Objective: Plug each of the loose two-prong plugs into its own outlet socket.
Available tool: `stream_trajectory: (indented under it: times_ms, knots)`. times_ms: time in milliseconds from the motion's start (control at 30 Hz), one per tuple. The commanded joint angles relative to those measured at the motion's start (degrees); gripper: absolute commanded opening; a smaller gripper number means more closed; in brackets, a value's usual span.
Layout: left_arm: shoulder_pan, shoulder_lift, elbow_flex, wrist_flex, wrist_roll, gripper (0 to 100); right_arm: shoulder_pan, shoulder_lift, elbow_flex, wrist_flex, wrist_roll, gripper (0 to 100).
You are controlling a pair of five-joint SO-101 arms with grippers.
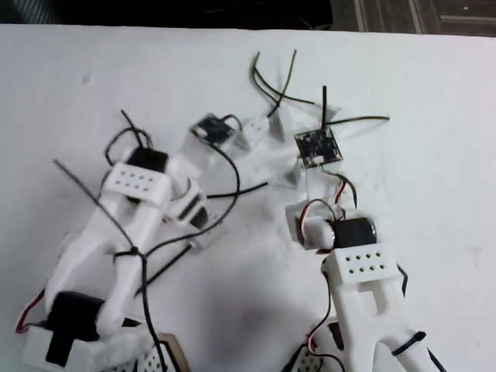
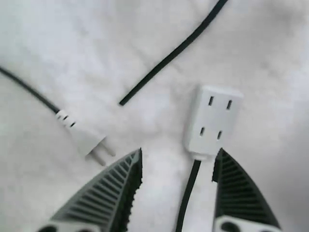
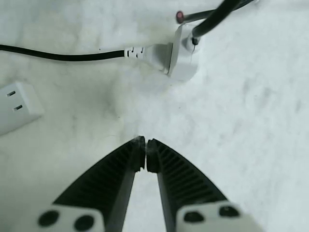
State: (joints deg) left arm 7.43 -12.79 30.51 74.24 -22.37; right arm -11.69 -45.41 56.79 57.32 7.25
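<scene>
My left gripper (image 2: 178, 153) is open just above the table. Beyond its tips lies a white outlet block (image 2: 212, 118) with two pairs of slots facing up, and its black cord (image 2: 187, 193) runs back between the fingers. A loose white two-prong plug (image 2: 87, 140) on a black cord lies to one side, prongs toward the gripper. My right gripper (image 3: 146, 142) is shut with nothing in it. Ahead of it a white plug (image 3: 154, 53) sits in a white outlet (image 3: 182, 55). Another outlet block (image 3: 17, 108) lies at that view's edge.
A cut end of black cord (image 2: 169, 58) lies beyond the outlet block. In the high view black cords (image 1: 271, 85) fan out over the white table (image 1: 434, 116) behind both wrists. The two arms (image 1: 136, 186) (image 1: 360, 263) stand side by side at the front.
</scene>
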Motion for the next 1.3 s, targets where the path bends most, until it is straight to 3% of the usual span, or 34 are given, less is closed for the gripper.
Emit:
stream_trajectory:
  times_ms: [0, 200, 333, 533, 700, 833, 1000, 1267]
  knots:
    - [-4.18, -11.3, 0.44, 1.93, 0.35, 24, -0.66, -1.19, -0.18, -0.31, 0.44, 2.0]
    - [-13.32, -35.21, 16.26, -0.88, 0.35, 21, -8.4, -1.19, -8.09, 13.32, 1.93, 6.9]
    - [-21.49, -42.51, 24.09, -1.23, -3.52, 21, -13.58, -1.1, -13.98, 19.91, 1.32, 6.3]
    - [-33.36, -43.3, 31.21, -6.33, -6.15, 21, -24.75, 5.41, -20.48, 21.49, -0.53, 6.1]
    - [-36.79, -43.38, 40.35, -15.21, -5.63, 21, -28.53, 22.55, -32.44, 21.76, -4.57, 11.3]
    - [-43.3, -43.47, 39.03, -16.09, -2.11, 21, -31.52, 37.23, -42.55, 21.32, -5.1, 11.5]
    - [-46.9, -43.47, 38.95, -16.44, 1.23, 21, -35.65, 53.32, -55.03, 18.59, -17.05, 11.6]
    - [-50.68, -43.21, 39.12, -18.64, 3.78, 21, -37.76, 71.69, -77.71, 18.33, -21.98, 11.6]
